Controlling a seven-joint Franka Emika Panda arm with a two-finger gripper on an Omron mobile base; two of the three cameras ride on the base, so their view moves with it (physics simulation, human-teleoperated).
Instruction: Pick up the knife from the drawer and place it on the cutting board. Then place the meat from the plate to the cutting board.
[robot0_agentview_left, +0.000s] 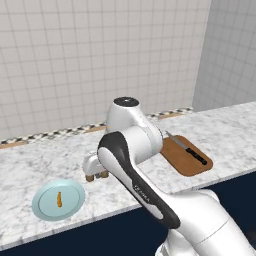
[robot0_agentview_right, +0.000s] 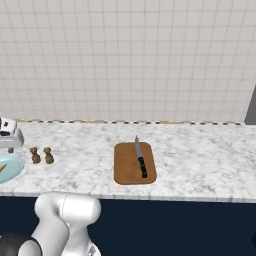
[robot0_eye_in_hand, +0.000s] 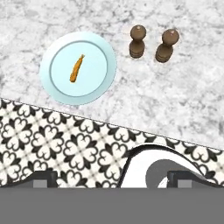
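Gripper (robot0_eye_in_hand: 112, 177) near plate (robot0_eye_in_hand: 57, 92) with meat (robot0_eye_in_hand: 77, 68)

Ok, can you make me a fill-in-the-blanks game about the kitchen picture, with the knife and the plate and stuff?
1. The knife is lying on the ____.
2. The little orange meat is still on the pale blue ____.
3. Next to the plate stand ____ small brown shakers.
4. The knife's handle is coloured ____.

Missing words: cutting board; plate; two; black.
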